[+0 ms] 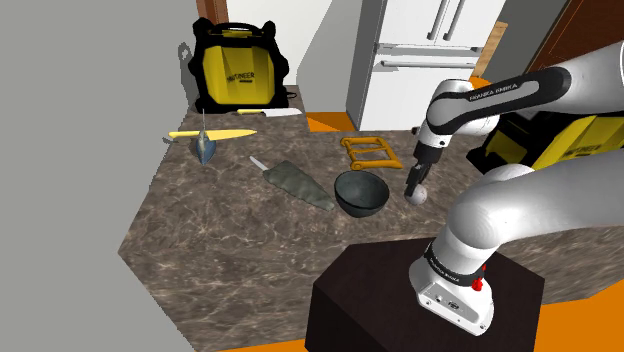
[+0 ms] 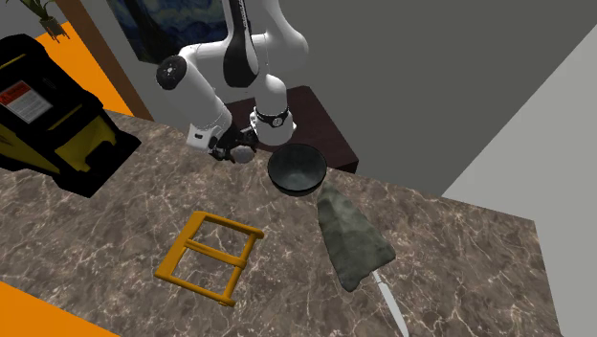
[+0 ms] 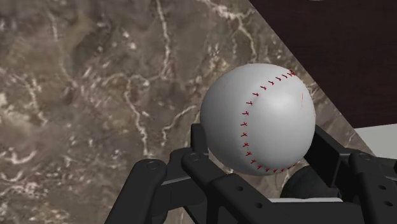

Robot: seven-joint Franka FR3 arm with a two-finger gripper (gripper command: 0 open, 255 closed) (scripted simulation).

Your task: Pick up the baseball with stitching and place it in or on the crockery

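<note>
Two black fingers (image 3: 326, 151) of the claw (image 1: 418, 187) clasped the white baseball (image 3: 257, 118), its red stitching curving down one side. The ball hung low at the brown marbled counter (image 1: 230, 240), touching it or not I could not tell, near the dark stand (image 1: 380, 300). Just beside it, toward the shoulder view's left, sat the dark bowl (image 1: 362, 208), mouth up, with the ball outside its rim. Past the bowl lay a yellow frame (image 1: 368, 153) and a grey-green trowel-shaped tool (image 1: 295, 182).

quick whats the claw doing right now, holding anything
The claw is closed on the white baseball with red stitching.
</note>
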